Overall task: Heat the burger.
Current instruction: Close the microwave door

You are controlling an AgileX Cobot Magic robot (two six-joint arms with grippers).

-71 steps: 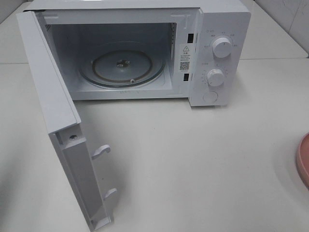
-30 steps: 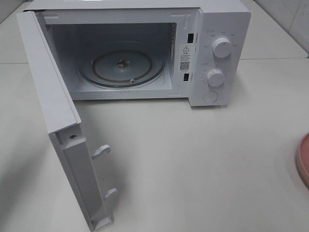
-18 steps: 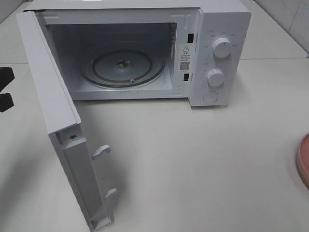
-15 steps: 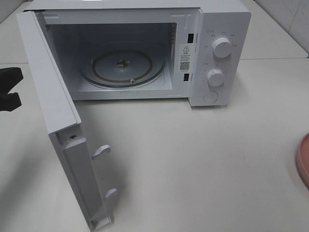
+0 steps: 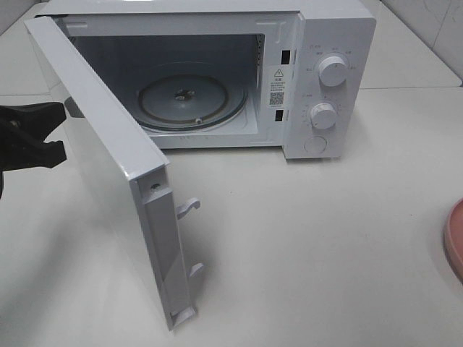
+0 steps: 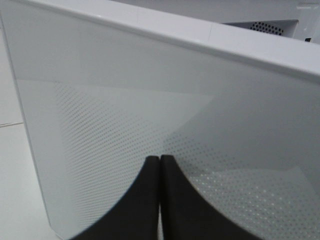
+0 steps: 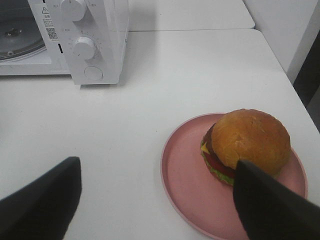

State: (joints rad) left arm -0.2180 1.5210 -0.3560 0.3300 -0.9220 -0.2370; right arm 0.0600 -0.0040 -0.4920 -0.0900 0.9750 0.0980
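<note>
Left gripper [image 6: 160,200] pinched shut against the microwave door [image 6: 150,115]. Right gripper [image 7: 155,200] gapes empty above the burger [image 7: 247,145]. Soft, tall, likely to topple — better lift its pink plate [image 7: 185,180].

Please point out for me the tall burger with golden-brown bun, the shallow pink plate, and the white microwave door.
Tall burger with golden-brown bun [image 7: 250,140], right wrist view, on the bun's dome.
Shallow pink plate [image 7: 182,175], right wrist view, on its bare floor.
White microwave door [image 5: 101,155], exterior high view, on its outer panel.

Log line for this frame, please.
left pincer: shut, against microwave door | right pincer: open, empty | burger: on plate
</note>
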